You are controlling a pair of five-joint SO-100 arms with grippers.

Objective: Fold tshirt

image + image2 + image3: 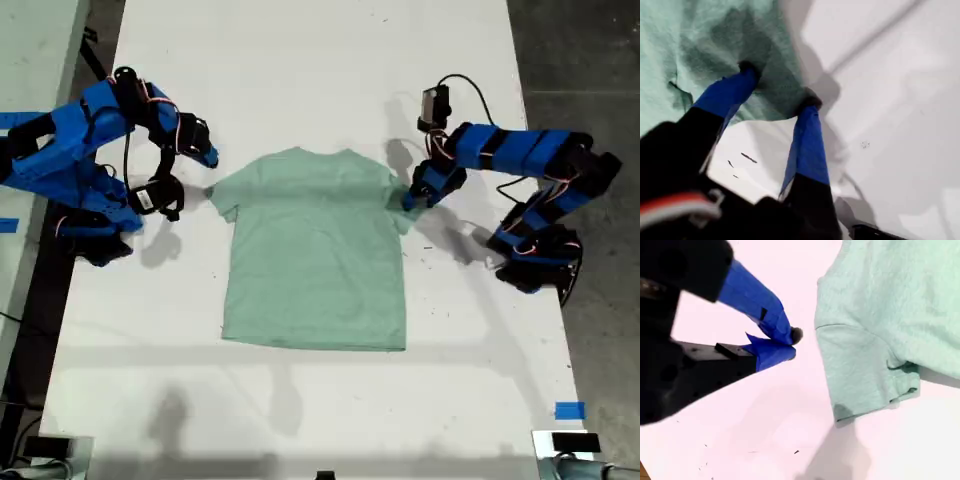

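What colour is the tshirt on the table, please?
The tshirt is plain pale mint green, no print; the exterior view shows it best.

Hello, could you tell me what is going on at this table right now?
I am working on a pale green tshirt that lies spread flat on the white table. My first gripper, at the exterior view's right, is open with both fingertips pressed onto the sleeve there. My second gripper, at the exterior view's left, sits shut just beside the other sleeve, clear of the cloth. No fold shows in the shirt yet.
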